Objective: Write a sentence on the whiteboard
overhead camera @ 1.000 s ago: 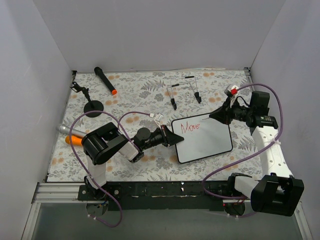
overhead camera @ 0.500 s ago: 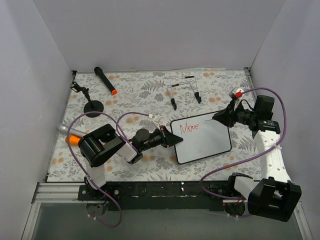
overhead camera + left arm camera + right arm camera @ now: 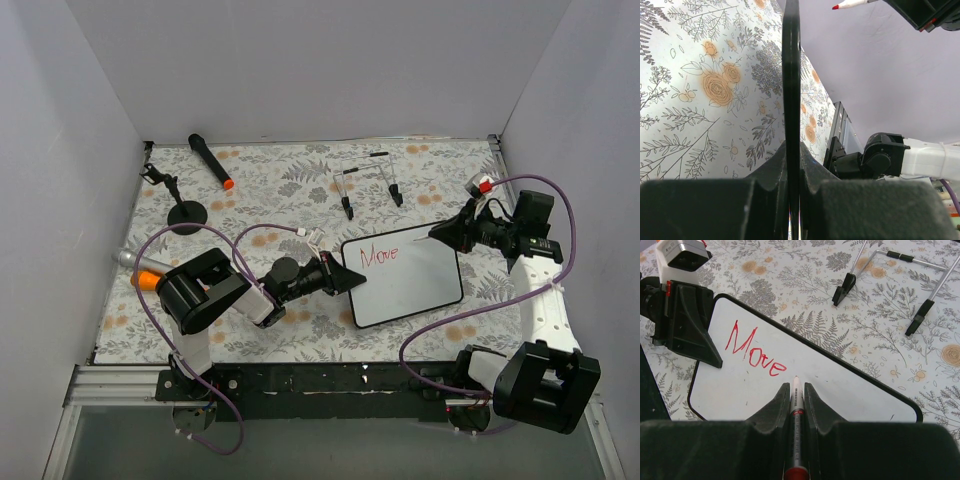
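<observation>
Top view: the whiteboard (image 3: 410,290) was held above the bench (image 3: 270,200), at 3 o'clock of the left tool (image 3: 352,279), with the right tool (image 3: 440,235) over its 1 o'clock corner. Left wrist view: the left tool (image 3: 792,150) was clamped on the whiteboard's edge (image 3: 791,75). Right wrist view: the right tool (image 3: 794,392) pinched a marker (image 3: 796,405), its tip at 4 o'clock of the sentence (image 3: 752,352), which read "Move".

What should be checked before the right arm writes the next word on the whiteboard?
1. Whiteboard held steady: ok, left hand is shut on its left edge.
2. Marker gripped: ok, right hand is shut on it, tip pointing forward.
3. Tip position: ok, just right of the sentence, with bare board beyond.
4. Tip touching the board: not ok, the left wrist view shows a gap.
5. Sentence complete: not ok, only "Move" is written.
</observation>
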You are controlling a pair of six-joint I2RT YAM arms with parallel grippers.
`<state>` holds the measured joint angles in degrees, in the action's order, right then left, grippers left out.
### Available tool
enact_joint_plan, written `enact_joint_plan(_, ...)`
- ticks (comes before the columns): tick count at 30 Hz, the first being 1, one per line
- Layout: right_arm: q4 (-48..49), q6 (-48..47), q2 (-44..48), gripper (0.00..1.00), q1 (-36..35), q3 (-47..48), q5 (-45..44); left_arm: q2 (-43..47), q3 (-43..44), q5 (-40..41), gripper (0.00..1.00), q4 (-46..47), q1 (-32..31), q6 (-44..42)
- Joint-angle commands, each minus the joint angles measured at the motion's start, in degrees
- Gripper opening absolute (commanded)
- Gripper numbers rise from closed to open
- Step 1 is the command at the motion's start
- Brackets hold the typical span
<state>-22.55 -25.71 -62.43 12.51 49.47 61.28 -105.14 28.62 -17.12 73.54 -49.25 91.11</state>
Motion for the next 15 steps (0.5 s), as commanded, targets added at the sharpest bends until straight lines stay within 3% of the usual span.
enact_joint_plan(1,1.3,-1.5,-2.3,0.01,0.8,-0.2,3.0,2.5,1.3,0.1,0.00,-1.0,-0.4,-3.1)
enact_joint_plan(8,-4.1,-7.9,-5.6,0.01,0.9,0.5,4.6,2.7,1.3,0.6,0.00,-1.9,-0.6,-3.4)
enact_joint_plan(15,-2.1,-7.3,-6.4,0.01,0.8,-0.7,5.0,2.2,2.1,0.3,0.00,-2.3,-0.6,-3.4)
